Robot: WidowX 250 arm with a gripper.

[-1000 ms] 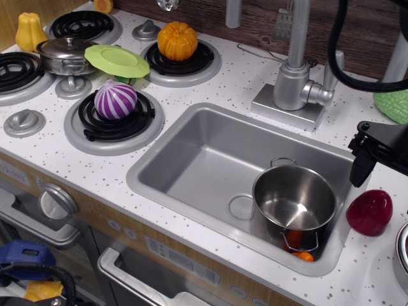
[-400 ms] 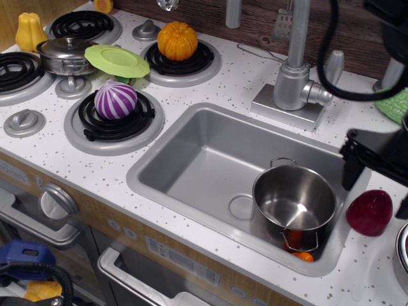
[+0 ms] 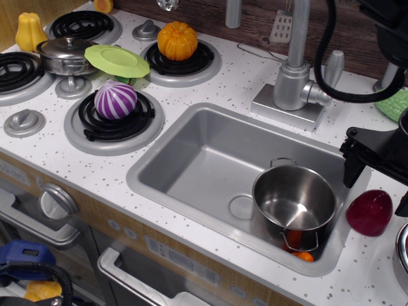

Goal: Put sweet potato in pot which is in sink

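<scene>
The dark red sweet potato point(image 3: 369, 213) lies on the white countertop just right of the sink point(image 3: 204, 159). The shiny steel pot point(image 3: 294, 201) stands empty in the sink's front right corner, its wire handles at front and back. My black gripper point(image 3: 377, 191) hangs over the sweet potato with its jaws open. One finger point(image 3: 352, 167) is at the sink's right rim, to the potato's upper left. The other finger point(image 3: 403, 205) is at the frame's right edge. The fingers do not touch the potato.
A small orange item point(image 3: 304, 256) lies in the sink by the pot. The grey faucet point(image 3: 294, 76) stands behind the sink. A purple-and-white striped ball point(image 3: 115, 100), an orange pumpkin point(image 3: 177, 40), a green plate point(image 3: 116, 60) and a lidded steel pot point(image 3: 66, 54) sit on the stove at left.
The gripper has come down and shifted slightly left over the sweet potato, and its second finger now shows at the right edge. The sweet potato and the pot have not moved.
</scene>
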